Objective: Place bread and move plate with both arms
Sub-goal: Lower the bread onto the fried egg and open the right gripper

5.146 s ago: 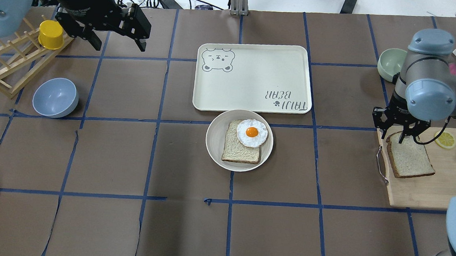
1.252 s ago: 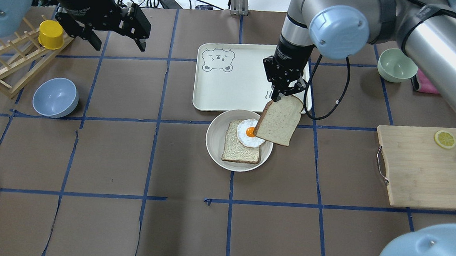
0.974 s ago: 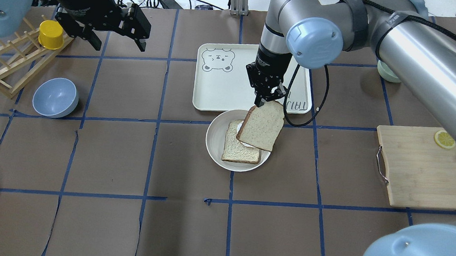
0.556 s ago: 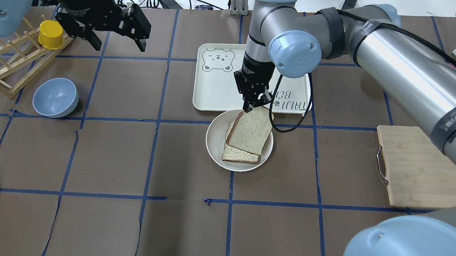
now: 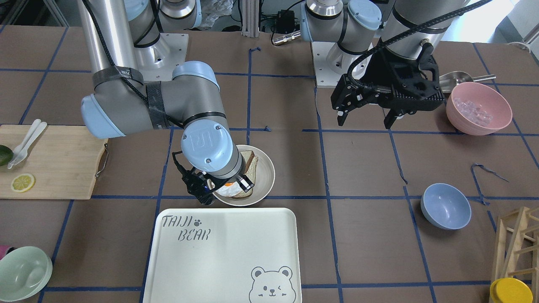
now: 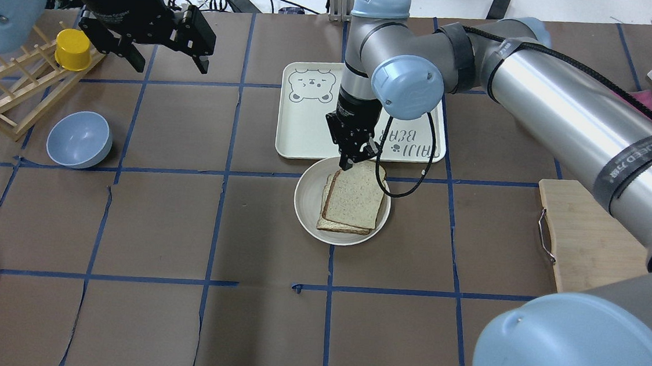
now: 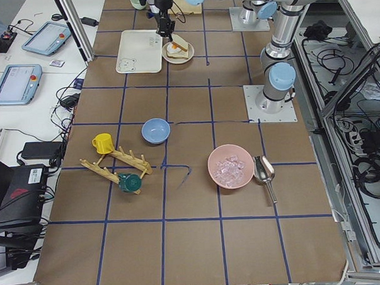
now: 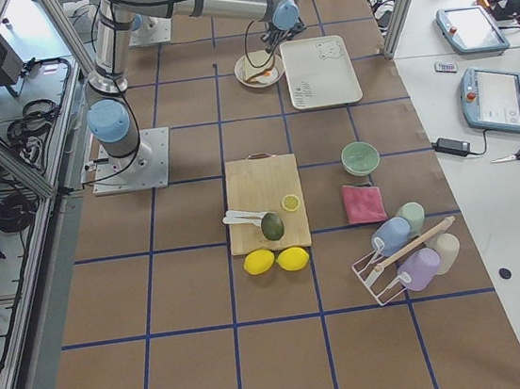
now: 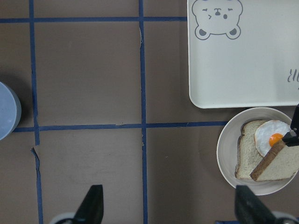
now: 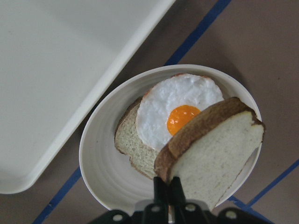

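The bread [image 6: 355, 200] is gripped at its far edge by my right gripper [image 6: 354, 161], which is shut on it. It hangs tilted low over the plate [image 6: 303, 200], above the thinner slice with the fried egg [image 10: 180, 109]. The right wrist view shows the dark-crusted bread [image 10: 219, 154] over the plate's rim [image 10: 98, 158], with the gripper [image 10: 168, 186] clamped on its corner. The left wrist view shows the bread [image 9: 280, 163] leaning over the egg. My left gripper [image 6: 169, 65] is open and empty, high over the table's far left; it also shows in the front view [image 5: 366, 120].
The bear-print tray [image 6: 319, 118] lies just beyond the plate. A blue bowl [image 6: 79, 139] and a wooden rack with a yellow cup [image 6: 73, 49] are at the left. A cutting board [image 6: 589, 238] is at the right. A pink bowl [image 5: 478, 108] is near the left arm.
My right gripper lifted the bread off the cutting board, carried it left to the plate and lowered it over the egg slice. The left arm has not moved.
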